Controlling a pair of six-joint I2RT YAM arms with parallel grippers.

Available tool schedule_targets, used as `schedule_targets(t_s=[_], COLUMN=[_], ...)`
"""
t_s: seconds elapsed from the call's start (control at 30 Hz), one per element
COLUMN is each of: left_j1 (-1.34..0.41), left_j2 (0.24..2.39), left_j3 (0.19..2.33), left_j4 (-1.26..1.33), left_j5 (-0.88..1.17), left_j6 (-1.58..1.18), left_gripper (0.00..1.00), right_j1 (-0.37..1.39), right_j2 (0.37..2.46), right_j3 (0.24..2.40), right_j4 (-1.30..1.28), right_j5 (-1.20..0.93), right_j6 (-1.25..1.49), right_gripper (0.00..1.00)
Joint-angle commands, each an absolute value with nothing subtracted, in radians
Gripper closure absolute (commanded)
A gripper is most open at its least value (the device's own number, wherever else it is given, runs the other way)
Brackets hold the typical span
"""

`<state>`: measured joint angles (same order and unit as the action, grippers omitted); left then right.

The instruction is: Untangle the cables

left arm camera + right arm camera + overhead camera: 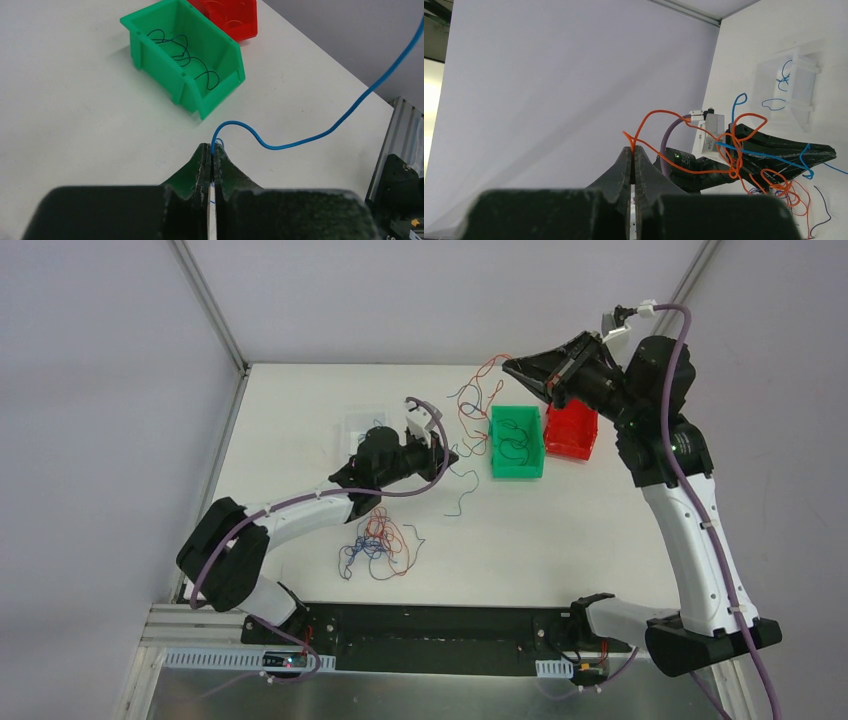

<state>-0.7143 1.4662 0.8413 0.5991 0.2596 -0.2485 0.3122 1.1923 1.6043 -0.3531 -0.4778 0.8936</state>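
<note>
The left gripper [214, 150] is closed tight on a blue cable [300, 142]. In the left wrist view the wire sits between the two fingertips at their very end, loops up out of the pinch and runs off to the right and upward, clear of the table [75, 100]. The right gripper [634, 150], raised well above the table at the far right, is likewise pinched together, with a red cable [689, 171] caught at the tips of its fingers. From there the wire arches up and away, then drops in loose loops toward the left arm. In the right wrist view the red cable crosses and seems to wind around the blue one near the left gripper, though how they are knotted I cannot tell from this angle. From above, these strands hang between the two grippers, just left of a green bin [517, 470] that holds black cables [515, 435]. A red bin [570, 450] stands just beside it on the right. Nearer the arm bases, a tangle [378, 540] of red and blue cables lies on the table, apart from both grippers. A clear tray [355, 430] beyond the left gripper holds a few blue pieces, visible in the right wrist view.
</note>
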Motion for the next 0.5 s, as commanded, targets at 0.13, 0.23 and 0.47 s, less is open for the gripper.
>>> schedule_targets(t_s=[0.13,0.23,0.47], left_j1=[-0.718,-0.655,-0.423], left_j2=[1.385,1.277,0.973], left_j3=[0.843,0.791,0.679], left_j4=[0.489,0.289,0.078], left_j5=[-0.089,-0.275,-0.225], left_j6=[-0.262,-0.308,-0.415], left_gripper=[1.0,1.0,1.0], right_j1=[0.294,0.288,0.27], right_j2=[1.086,0.981,0.81], right_j3=[1.613,1.545,1.311], right_j4=[-0.492,-0.64,-0.864], right_j5=[-0.231,0.07,0.675], right_j6=[0.768,0.688,0.616], right_gripper=[1.0,1.0,1.0])
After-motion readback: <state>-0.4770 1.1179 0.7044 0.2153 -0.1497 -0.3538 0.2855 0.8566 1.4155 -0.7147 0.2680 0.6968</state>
